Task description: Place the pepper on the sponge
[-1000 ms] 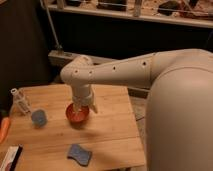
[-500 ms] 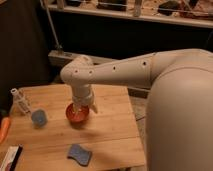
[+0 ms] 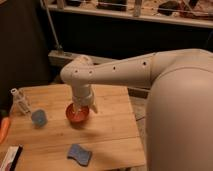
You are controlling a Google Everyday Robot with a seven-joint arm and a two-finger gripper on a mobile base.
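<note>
The slim orange pepper (image 3: 4,129) lies at the far left edge of the wooden table (image 3: 110,130), partly cut off by the frame. The flat blue sponge (image 3: 79,154) rests near the table's front edge, well to the right of the pepper. My gripper (image 3: 80,111) hangs from the white arm (image 3: 115,74) straight down over the round red-orange bowl (image 3: 77,115) in the middle of the table, far from both pepper and sponge.
A small blue cup (image 3: 38,118) stands left of the bowl. A clear shaker-like bottle (image 3: 20,101) stands at the table's back left. A flat white packet (image 3: 10,159) lies at the front left corner. Dark shelving runs behind the table.
</note>
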